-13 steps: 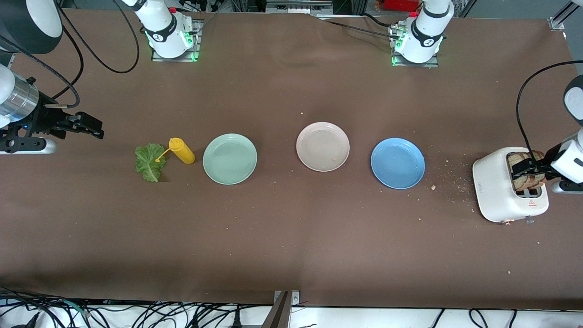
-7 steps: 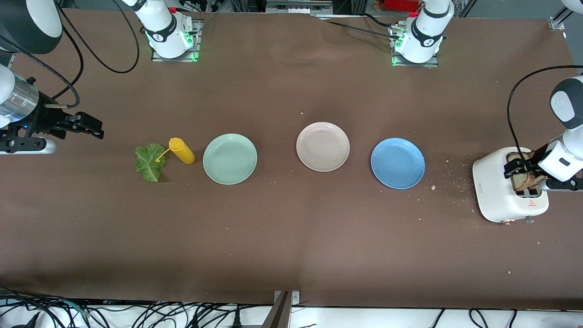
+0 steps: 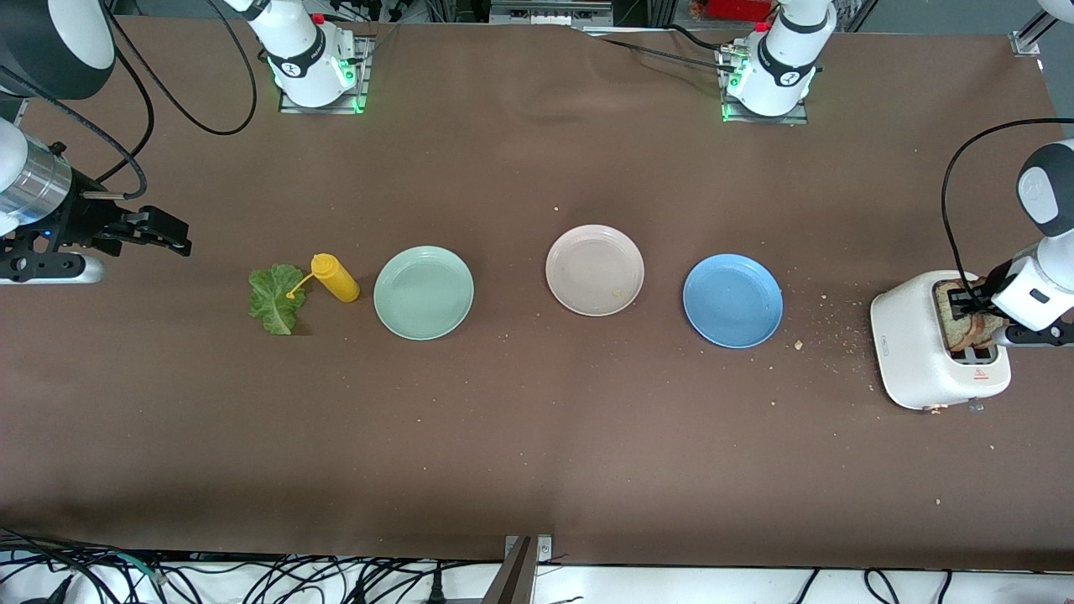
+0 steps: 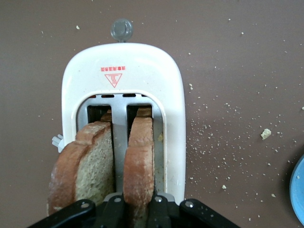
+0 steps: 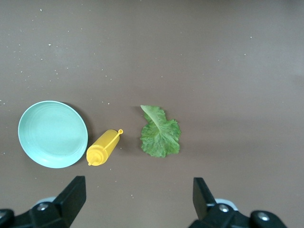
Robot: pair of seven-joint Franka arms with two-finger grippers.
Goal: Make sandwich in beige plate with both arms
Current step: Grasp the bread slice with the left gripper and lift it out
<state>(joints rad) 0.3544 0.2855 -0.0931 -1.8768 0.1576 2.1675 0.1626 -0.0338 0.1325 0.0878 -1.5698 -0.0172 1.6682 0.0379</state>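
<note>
Step in hand: pulling the first bread slice out of the toaster. Left tool is clamped tight on that slice's top edge; the second slice stands in the slot just beside it, untouched. Next move probably wants a straight vertical lift so the crust clears the slot, then carry to the beige plate, well away toward the bench middle, still bare. Right tool waits, jaws wide, empty, above the lettuce leaf.

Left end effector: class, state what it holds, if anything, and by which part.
The left end effector is shut on a bread slice standing in the toaster, pinching the slice's upper crust edge. The other slice is untouched.
</note>
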